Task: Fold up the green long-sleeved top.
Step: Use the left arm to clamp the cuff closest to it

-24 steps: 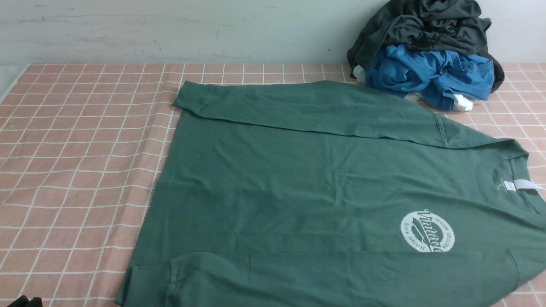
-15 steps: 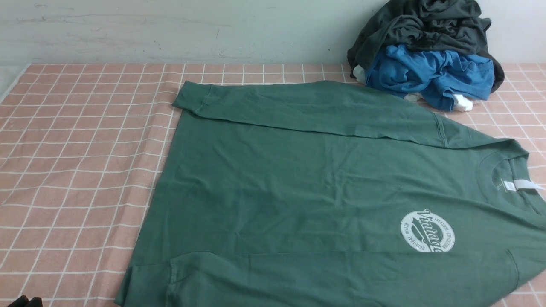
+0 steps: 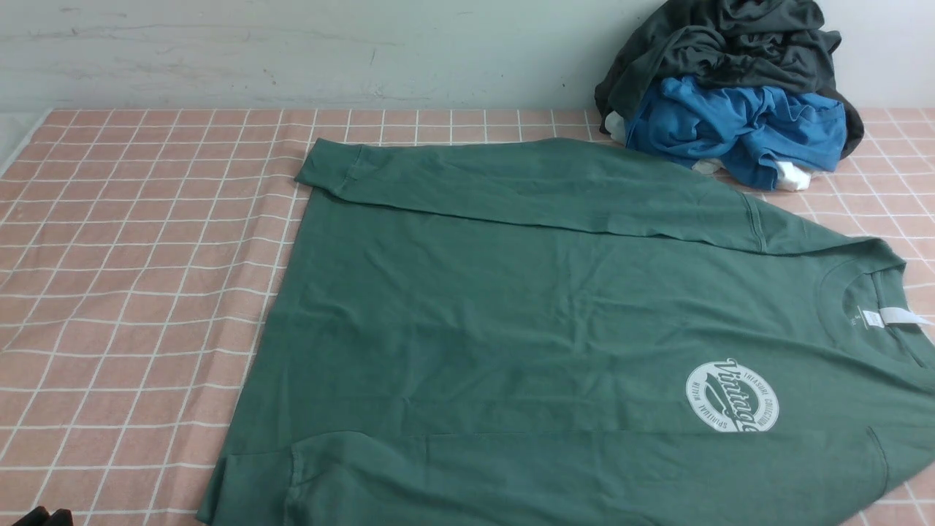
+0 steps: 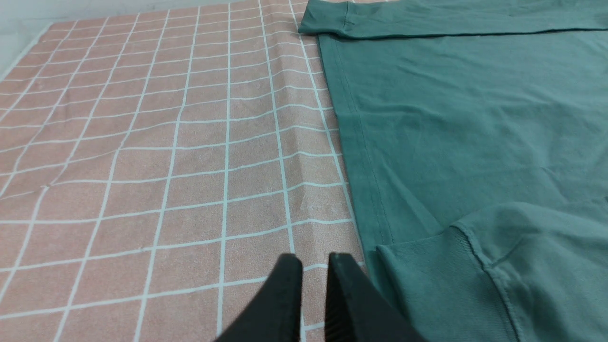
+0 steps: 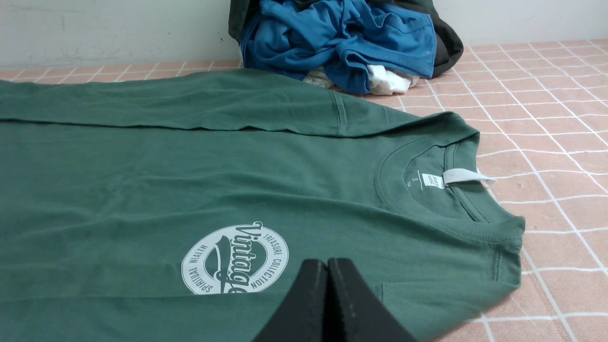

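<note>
Logging large dull forest-green cotton long-sleeved top (image 3: 511, 314) spread flat, white round logo up, on pink white-gridded bench (image 3: 109, 256); ribbed neck toward robot's right, hem toward left, both sleeves laid in along the body edges. Left jaws parted by a thin slit only, holding nothing, well above bare bench cloth just beside the near ribbed cuff (image 4: 427, 280). Right jaws pressed fully together, empty, above the chest near the logo. Likely trouble: slit too narrow for doubled cuff plus body layer, so top layer only pinched and the sleeve sliding back out on the lift. Also a risk of nipping the bench cloth along with the hem, given how close the left jaws sit to that edge, then dragging wrinkles under the garment. Uneven rise of the two arms probably enough to skew the fold line and crease the logo. Crumpled dark grey garment (image 3: 730, 51) and bright blue garment (image 3: 738, 131) heaped just beside the far shoulder: any sweep that way liable to snag them or shove the shoulder off square.
</note>
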Motion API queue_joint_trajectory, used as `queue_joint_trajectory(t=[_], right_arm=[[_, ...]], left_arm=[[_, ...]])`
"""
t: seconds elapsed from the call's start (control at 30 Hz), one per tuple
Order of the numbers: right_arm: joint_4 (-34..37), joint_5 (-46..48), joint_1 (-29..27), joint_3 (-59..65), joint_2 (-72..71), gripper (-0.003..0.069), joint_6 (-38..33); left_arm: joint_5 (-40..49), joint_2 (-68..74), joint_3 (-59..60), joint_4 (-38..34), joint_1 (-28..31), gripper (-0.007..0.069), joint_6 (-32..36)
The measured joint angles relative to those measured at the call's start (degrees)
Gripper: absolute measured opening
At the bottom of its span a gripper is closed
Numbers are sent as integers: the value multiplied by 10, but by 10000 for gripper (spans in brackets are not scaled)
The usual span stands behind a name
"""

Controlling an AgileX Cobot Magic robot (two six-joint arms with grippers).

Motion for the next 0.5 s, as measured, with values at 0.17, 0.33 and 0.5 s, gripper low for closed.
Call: queue_joint_trajectory(t=[0.17, 0.33, 0.5], right_arm=[[0, 0, 0, 0, 0, -13, 0], [9, -11, 0, 0, 0, -13, 11], [42, -101, 0, 2, 0, -13, 19]], left_arm=[[-5, 0, 0, 0, 0, 69, 0], [-44, 0, 5, 0, 0, 69, 0], [-166, 0, 6, 14, 0, 69, 13]])
